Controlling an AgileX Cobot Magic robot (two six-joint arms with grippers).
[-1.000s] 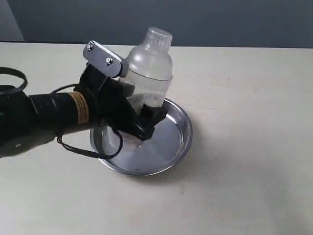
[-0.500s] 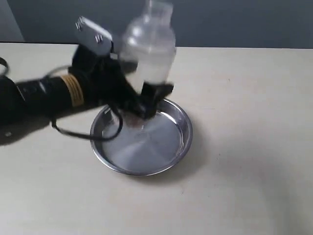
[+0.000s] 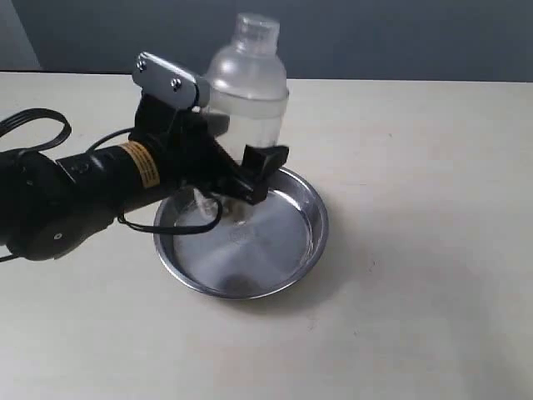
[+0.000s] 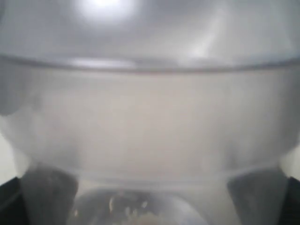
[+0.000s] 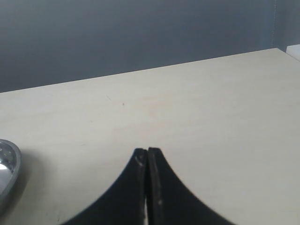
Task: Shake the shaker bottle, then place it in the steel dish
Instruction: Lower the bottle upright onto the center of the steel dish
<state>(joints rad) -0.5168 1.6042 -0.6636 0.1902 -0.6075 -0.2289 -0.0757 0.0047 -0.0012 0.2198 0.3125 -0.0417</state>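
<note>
The frosted shaker bottle [image 3: 248,92] stands upright in the air over the far-left part of the steel dish [image 3: 304,250], its clear cap on top. My left gripper [image 3: 241,171] is shut on the bottle's lower body, one black finger [image 3: 265,160] showing on its near side. In the left wrist view the bottle [image 4: 150,117] fills the whole picture, and the dark fingers [image 4: 9,201] sit at the lower corners. The right gripper [image 5: 147,152] is shut with nothing in it, off the exterior view, over bare table well to the right of the dish.
The pale tabletop [image 3: 433,208] stretches to the right of the dish and toward the near edge. A black cable [image 3: 33,125] loops behind the left arm. A dark wall runs along the table's far side.
The left gripper swung the bottle up and back, then brought it down a little; the bottle is now sharp rather than blurred and still above the dish. The right gripper shows no earlier frame.
</note>
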